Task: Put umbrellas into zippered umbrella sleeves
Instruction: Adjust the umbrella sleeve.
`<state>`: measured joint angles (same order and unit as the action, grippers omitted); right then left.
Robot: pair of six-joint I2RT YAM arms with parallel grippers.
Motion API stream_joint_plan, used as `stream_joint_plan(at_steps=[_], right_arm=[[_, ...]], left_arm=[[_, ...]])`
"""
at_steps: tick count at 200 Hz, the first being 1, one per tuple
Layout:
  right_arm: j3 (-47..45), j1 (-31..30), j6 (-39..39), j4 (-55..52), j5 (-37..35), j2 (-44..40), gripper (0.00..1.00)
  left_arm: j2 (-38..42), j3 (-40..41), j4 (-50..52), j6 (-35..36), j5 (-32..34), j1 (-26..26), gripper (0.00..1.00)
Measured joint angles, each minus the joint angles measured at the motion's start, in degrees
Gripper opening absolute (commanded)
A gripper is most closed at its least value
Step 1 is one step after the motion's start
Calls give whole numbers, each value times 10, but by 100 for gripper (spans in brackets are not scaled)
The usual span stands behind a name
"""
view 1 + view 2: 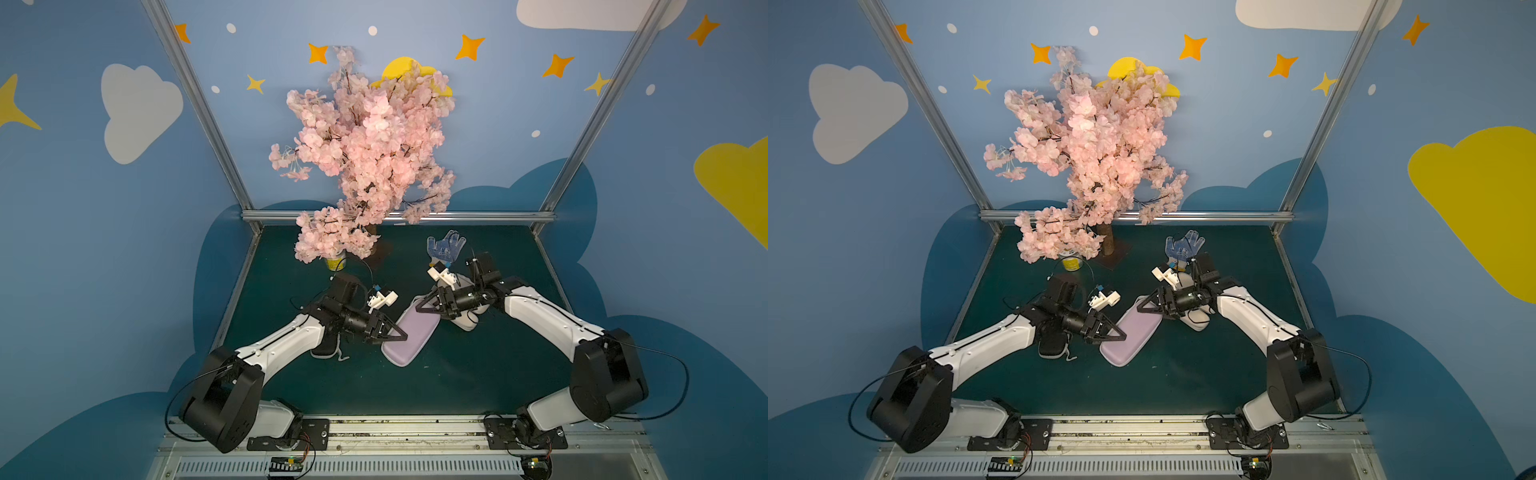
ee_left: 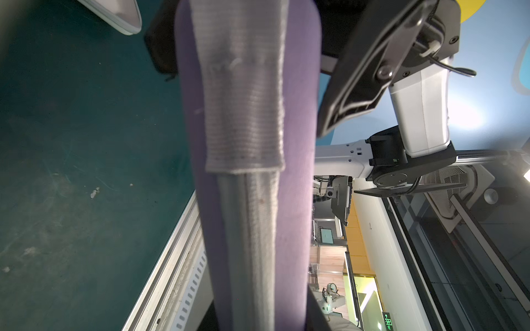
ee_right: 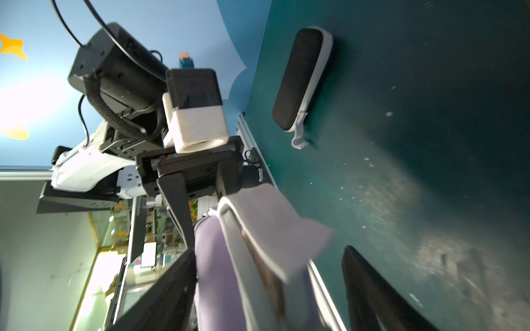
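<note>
Dial: table [image 1: 478, 374] centre, 12 o'clock at the back wall.

**State.** The lavender sleeve [image 1: 409, 338] is held in the air, well above the table centre, long axis from 7 to 1 o'clock, broad face up. The left gripper [image 1: 399, 332] comes in from 9 o'clock and is clamped narrow across the sleeve's two shells at the zip edge. The right gripper [image 1: 422, 307] sits at the 1 o'clock end. In the right wrist view its fingers [image 3: 370, 286] stand wide, with the sleeve end between them and nothing pinched. The zip edge looks closed in the left wrist view. No umbrella lies loose in any view, and I cannot tell whether one is inside.

**Risks (judgement).**
- The sleeve has only a one-sided hold, near one end. It may pivot or sag in the left jaws if lifted higher or pushed.
- The wide right fingers may snag the grey fabric tab on the zip edge, or nudge the sleeve askew as they close or pull away.

**Surroundings.**
- The black sleeve [image 1: 326, 347] is at 9 o'clock under the left arm, and a low sweep would drag it.
- The off-white sleeve [image 1: 467, 322] is at 2 o'clock under the right arm, with the same hazard.
- The dotted glove [image 1: 446, 245] is at 1 o'clock and well apart.
- The blossom tree [image 1: 365, 158] and the yellow can [image 1: 336, 262] are at 11 o'clock, and the branches overhang that corner.
</note>
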<state>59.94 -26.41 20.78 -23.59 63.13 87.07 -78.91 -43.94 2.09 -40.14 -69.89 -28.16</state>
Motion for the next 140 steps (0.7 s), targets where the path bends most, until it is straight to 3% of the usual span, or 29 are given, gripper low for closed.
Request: stream_joint_plan(at_steps=[16,41,61,84,108,140], right_arm=[[0,-12,6,11,21,5,58],[-4,1,42,55,51,6,29],[-20,16,98,130,68,6,19],[-61,35,174,219,50,6,14],[-102,50,267,301,-11,6,11],[-169,37,416,461,-163,6,6]], left_arm=[[-2,-2,-1,0,2,1,16],[-3,-3,-26,-7,5,11,35],[-2,-1,-71,-41,21,21,52],[31,40,-150,-112,87,59,70],[127,136,-220,-188,257,70,81],[234,216,-230,-228,545,-47,85]])
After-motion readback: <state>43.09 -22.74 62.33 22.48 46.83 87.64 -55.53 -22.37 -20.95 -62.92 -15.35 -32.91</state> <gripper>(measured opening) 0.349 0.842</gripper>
